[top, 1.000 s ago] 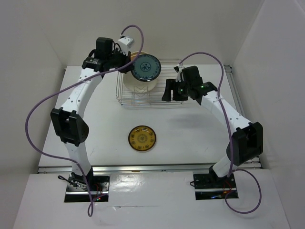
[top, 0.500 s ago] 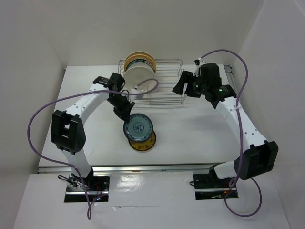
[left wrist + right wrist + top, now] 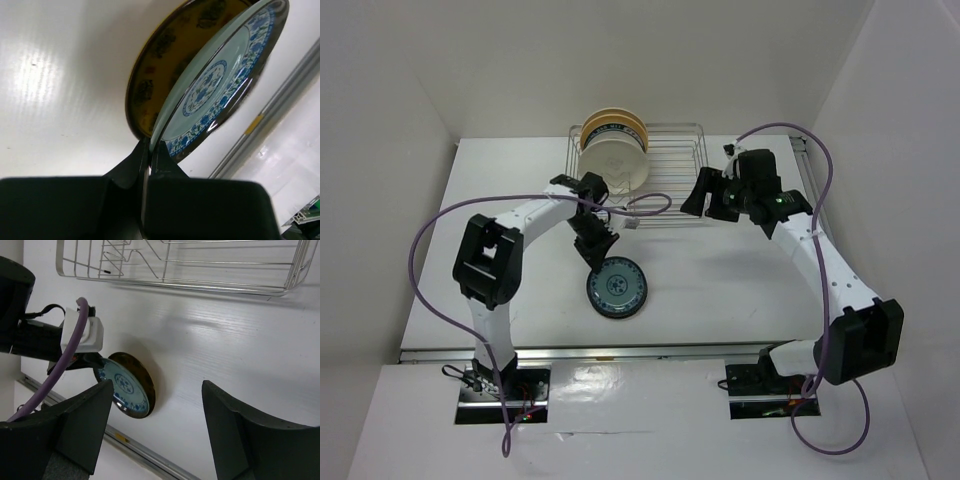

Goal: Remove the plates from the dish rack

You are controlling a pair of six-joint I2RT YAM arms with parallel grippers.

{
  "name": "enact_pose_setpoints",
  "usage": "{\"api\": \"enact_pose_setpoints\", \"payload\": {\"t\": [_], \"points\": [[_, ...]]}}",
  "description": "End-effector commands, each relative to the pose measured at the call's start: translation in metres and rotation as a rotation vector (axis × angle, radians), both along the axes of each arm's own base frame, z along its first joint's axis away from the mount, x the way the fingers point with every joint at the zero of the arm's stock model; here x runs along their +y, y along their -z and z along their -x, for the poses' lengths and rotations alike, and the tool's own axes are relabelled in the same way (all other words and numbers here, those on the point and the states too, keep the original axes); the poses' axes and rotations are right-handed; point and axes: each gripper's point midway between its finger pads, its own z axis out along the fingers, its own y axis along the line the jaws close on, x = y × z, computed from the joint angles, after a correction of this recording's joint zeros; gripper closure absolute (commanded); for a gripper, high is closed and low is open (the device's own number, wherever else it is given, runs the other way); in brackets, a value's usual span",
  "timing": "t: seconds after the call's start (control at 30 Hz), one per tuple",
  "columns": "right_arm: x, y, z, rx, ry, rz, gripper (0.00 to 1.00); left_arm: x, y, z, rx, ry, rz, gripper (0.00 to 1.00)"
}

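Note:
My left gripper [image 3: 596,255] is shut on the back rim of the small blue-patterned plate [image 3: 616,289], which lies tilted on top of the small gold-patterned plate [image 3: 165,65] on the table. In the left wrist view the blue plate [image 3: 220,85] leans over the gold one, and the gripper [image 3: 150,150] pinches its rim. The silver wire dish rack [image 3: 670,175] stands at the back with large cream and tan plates [image 3: 614,150] upright in its left end. My right gripper [image 3: 710,200] is open and empty, hovering just in front of the rack's right end [image 3: 200,270].
The table's front edge rail [image 3: 640,350] runs just below the stacked plates. White walls enclose the table at left, back and right. The left arm's purple cable [image 3: 640,205] loops in front of the rack.
My left gripper carried the blue plate from the rack down and forward, and it now rests on the gold plate. The right gripper has moved only a little and is still at the rack's right end.

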Motion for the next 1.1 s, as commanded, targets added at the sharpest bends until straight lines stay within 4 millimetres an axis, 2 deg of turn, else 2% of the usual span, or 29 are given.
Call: {"api": "enact_pose_setpoints", "payload": {"t": [0.0, 0.17, 0.23, 0.3, 0.33, 0.37, 0.4, 0.43, 0.47, 0.5, 0.73, 0.8, 0.83, 0.87, 0.97, 1.0, 1.03, 1.07], "points": [[0.003, -0.017, 0.007, -0.051, -0.013, -0.035, 0.22, -0.006, -0.006, -0.018, -0.053, -0.018, -0.008, 1.0], [0.008, -0.022, 0.007, -0.067, -0.038, -0.058, 0.22, 0.003, 0.001, -0.027, -0.084, -0.043, -0.074, 1.0], [0.009, -0.019, 0.007, -0.062, -0.053, -0.055, 0.22, 0.003, -0.001, -0.024, -0.07, -0.025, -0.094, 0.95], [0.01, -0.015, 0.006, -0.053, -0.053, -0.052, 0.22, 0.007, 0.004, -0.022, -0.044, -0.014, -0.117, 0.84], [0.01, -0.019, 0.004, -0.068, -0.059, -0.048, 0.22, 0.007, 0.002, -0.022, -0.044, -0.014, -0.117, 0.72], [0.01, -0.015, 0.003, -0.061, -0.064, -0.039, 0.22, 0.007, 0.003, -0.016, -0.013, -0.002, -0.116, 0.69], [0.011, -0.012, 0.003, -0.05, -0.071, -0.042, 0.22, 0.006, 0.001, -0.018, -0.021, -0.003, -0.112, 0.55], [0.012, -0.016, 0.001, -0.061, -0.071, -0.045, 0.22, 0.007, 0.001, -0.016, -0.011, -0.002, -0.117, 0.55], [0.011, -0.016, 0.001, -0.066, -0.077, -0.038, 0.22, 0.007, 0.001, -0.016, -0.011, -0.002, -0.117, 0.37], [0.011, -0.016, 0.001, -0.067, -0.077, -0.038, 0.22, 0.008, 0.001, -0.014, -0.007, 0.008, -0.119, 0.31], [0.008, -0.011, 0.0, -0.061, -0.061, -0.024, 0.22, 0.008, -0.013, -0.015, -0.044, 0.006, -0.101, 0.31], [0.007, -0.018, -0.003, -0.085, -0.057, -0.016, 0.22, 0.006, -0.019, -0.018, -0.056, -0.015, -0.094, 0.31], [0.005, -0.011, -0.008, -0.07, -0.041, 0.0, 0.22, 0.005, -0.024, -0.02, -0.078, -0.016, -0.083, 0.31], [0.006, -0.021, -0.013, -0.092, -0.04, -0.005, 0.22, 0.002, -0.033, -0.029, -0.117, -0.045, -0.076, 0.31], [0.011, -0.019, -0.036, -0.118, -0.068, 0.03, 0.22, -0.001, -0.061, -0.046, -0.206, -0.122, -0.044, 0.29], [0.014, -0.032, -0.048, -0.157, -0.077, 0.035, 0.22, 0.0, -0.069, -0.056, -0.247, -0.156, -0.035, 0.29], [0.02, -0.018, -0.063, -0.134, -0.103, 0.044, 0.22, 0.007, -0.083, -0.063, -0.293, -0.203, -0.022, 0.29], [0.027, -0.019, -0.071, -0.158, -0.161, 0.053, 0.22, 0.008, -0.095, -0.07, -0.325, -0.252, 0.003, 0.26]]}}
